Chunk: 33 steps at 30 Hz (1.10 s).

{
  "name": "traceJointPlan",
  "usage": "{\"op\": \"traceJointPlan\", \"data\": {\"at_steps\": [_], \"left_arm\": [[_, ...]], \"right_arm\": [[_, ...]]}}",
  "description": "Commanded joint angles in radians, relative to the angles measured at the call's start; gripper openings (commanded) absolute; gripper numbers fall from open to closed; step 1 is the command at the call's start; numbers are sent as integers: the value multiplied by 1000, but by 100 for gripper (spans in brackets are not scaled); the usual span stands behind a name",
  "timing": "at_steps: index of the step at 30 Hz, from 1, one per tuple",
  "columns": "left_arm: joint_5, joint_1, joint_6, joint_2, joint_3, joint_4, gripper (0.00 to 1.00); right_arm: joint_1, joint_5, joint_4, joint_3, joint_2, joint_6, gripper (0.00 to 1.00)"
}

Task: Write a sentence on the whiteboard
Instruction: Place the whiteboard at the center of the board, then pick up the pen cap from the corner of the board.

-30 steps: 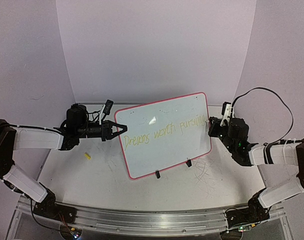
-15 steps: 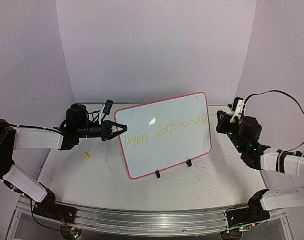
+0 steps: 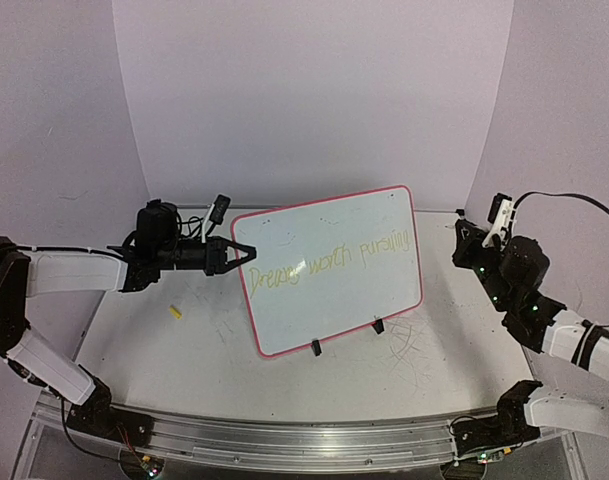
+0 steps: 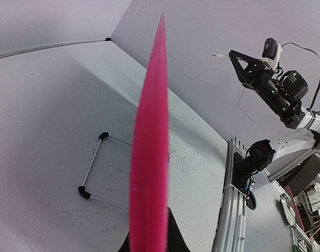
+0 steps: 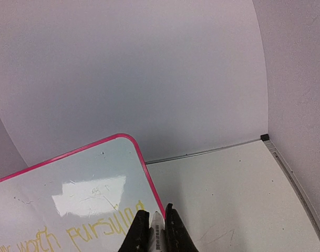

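Observation:
The whiteboard (image 3: 329, 290), white with a pink-red rim, stands tilted on black legs mid-table. The sentence (image 3: 329, 262) runs across it in thin yellow handwriting. My left gripper (image 3: 242, 254) is shut on the board's left edge. In the left wrist view the rim (image 4: 149, 157) runs edge-on between my fingers (image 4: 173, 241). My right gripper (image 3: 460, 243) hangs clear of the board's right edge, shut on a white marker (image 5: 157, 233). The right wrist view shows the board's upper right corner (image 5: 70, 173) and the sentence's end (image 5: 99, 228).
A small yellow piece (image 3: 174, 312) lies on the table left of the board. Grey scribbles (image 3: 409, 345) mark the tabletop by the board's right leg. The board's wire stand (image 4: 91, 168) shows behind it. A metal rail (image 3: 284, 440) runs along the near edge.
My right gripper has drawn back to the right and up, away from the board's right edge, with the marker. My left gripper has shifted slightly right on the board's edge.

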Motion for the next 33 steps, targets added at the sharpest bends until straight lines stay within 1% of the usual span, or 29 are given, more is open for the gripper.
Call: {"op": "traceJointPlan", "data": {"at_steps": [1, 7, 8, 11, 13, 16, 18, 20, 21, 23, 24, 28, 31, 33], "left_arm": [[-194, 24, 56, 19, 16, -154, 4], [-229, 24, 73, -46, -17, -154, 11], [-239, 24, 76, -58, -23, -154, 14], [-266, 24, 85, -93, -37, -155, 25], [-292, 25, 86, -127, -52, -157, 37], [-334, 25, 90, -189, -75, -177, 51], [-366, 26, 89, -233, -76, -212, 57], [-401, 26, 75, -282, -79, -244, 66], [-423, 26, 62, -310, -82, -261, 68], [-498, 26, 35, -378, -88, -315, 70], [-559, 26, 10, -410, -90, -352, 70], [-858, 26, -192, -502, -105, -548, 70], [-914, 27, -309, -470, -104, -685, 70], [-947, 32, -354, -388, -74, -780, 70]], "right_arm": [[-4, 2, 24, 14, 6, -23, 0], [-4, -9, 73, 3, 15, -36, 0], [-4, -11, 79, 2, 18, -39, 0], [-4, -14, 98, -3, 21, -41, 0], [-3, -17, 110, -11, 22, -40, 0], [-3, -17, 128, -25, 22, -40, 0], [-3, -17, 136, -31, 24, -41, 0], [-4, -15, 141, -36, 25, -44, 0], [-4, -13, 144, -38, 25, -47, 0], [-4, -9, 151, -45, 26, -51, 0], [-4, -11, 152, -47, 27, -52, 0], [-3, -36, 145, -50, 32, -60, 0], [-4, -47, 140, -55, 31, -67, 0], [-3, -55, 137, -52, 28, -72, 0]]}}
